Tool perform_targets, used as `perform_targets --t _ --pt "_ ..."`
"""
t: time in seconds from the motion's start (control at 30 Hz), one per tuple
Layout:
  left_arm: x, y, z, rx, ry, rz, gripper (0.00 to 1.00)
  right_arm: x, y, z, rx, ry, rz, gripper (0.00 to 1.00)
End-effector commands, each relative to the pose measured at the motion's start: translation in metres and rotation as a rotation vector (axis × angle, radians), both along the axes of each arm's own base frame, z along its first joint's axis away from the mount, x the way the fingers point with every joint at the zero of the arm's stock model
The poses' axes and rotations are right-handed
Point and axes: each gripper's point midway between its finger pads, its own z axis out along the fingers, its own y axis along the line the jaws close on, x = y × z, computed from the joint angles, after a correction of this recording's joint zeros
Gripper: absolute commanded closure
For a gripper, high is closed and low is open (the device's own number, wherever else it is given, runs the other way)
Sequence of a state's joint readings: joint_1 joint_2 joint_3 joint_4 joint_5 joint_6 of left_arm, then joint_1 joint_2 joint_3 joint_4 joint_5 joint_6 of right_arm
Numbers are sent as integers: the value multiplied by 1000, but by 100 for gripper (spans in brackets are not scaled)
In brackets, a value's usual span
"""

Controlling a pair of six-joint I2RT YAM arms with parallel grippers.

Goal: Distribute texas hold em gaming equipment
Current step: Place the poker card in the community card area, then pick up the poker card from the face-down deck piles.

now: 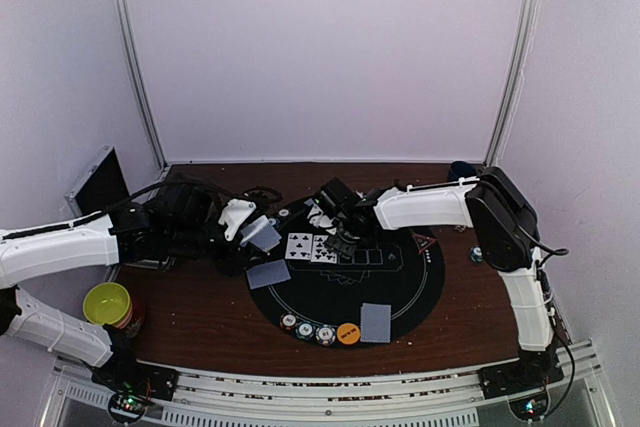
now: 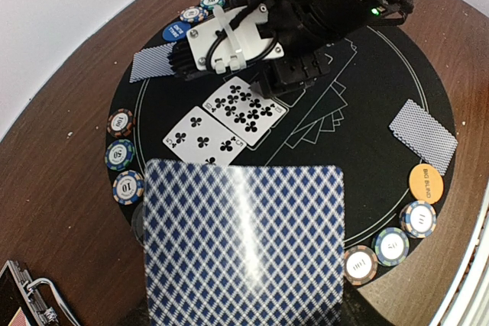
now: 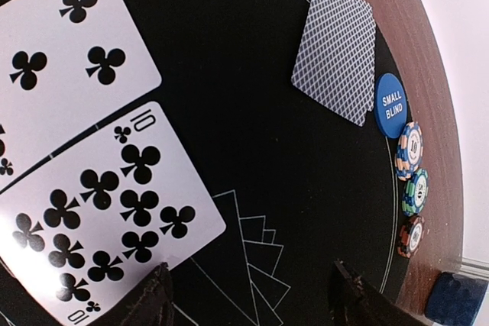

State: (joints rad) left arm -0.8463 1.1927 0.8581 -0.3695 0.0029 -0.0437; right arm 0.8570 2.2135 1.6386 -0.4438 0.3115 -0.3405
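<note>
**Left pincer** (image 1: 252, 233): closed on a grey-blue-backed held card (image 2: 244, 242), which it carries back-up above the round black mat (image 1: 420, 287). The card hides the fingers. Whether it grips one card or several cannot be told.

**Right pincer** (image 3: 252, 295): jaws stand wide apart with nothing between them, low over the mat's middle. One fingertip (image 3: 153, 299) stands at the corner of the ten of clubs (image 3: 107, 211).

**Face-up cards:** the five of clubs (image 3: 69, 59) lies just beside the ten, both on the mat.

**Far rim:** a far face-down card (image 3: 336, 55) lies beside the blue small-blind button (image 3: 390, 104). Three striped far chips (image 3: 416, 191) follow in a row.

**Near rim:** a near face-down card (image 2: 422, 135), the orange big-blind button (image 2: 425, 182) and three near chips (image 2: 390, 246) lie there.

**Side rim:** three side chips (image 2: 120, 154) lie in a row.

**Off the mat:** a yellow-green bowl (image 1: 107, 303) stands on the brown counter (image 1: 200, 307), well apart. A dark blue cup (image 3: 454, 299) stands near the far chips.
</note>
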Motion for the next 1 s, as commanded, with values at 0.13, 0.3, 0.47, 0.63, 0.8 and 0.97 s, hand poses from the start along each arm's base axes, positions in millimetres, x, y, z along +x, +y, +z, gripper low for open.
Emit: perform_targets --t 0.13,0.3,0.47,0.63,0.8,0.97 --pt "3 -3 12 -31 -31 0 41 2 5 0 3 -20 -3 28" --pt "2 -3 12 -31 -30 -3 41 5 6 22 40 -39 -19 16" --pt "2 -4 12 -31 -30 -6 41 9 1 77 181 -27 -41 0" --pt "1 -5 11 -31 -27 -12 41 7 -8 132 357 42 -18 0" --pt "1 -5 10 -29 -24 -16 41 -18 3 171 551 179 86 0" --pt "-1 -7 9 -29 -21 -29 41 -60 35 210 805 340 241 1"
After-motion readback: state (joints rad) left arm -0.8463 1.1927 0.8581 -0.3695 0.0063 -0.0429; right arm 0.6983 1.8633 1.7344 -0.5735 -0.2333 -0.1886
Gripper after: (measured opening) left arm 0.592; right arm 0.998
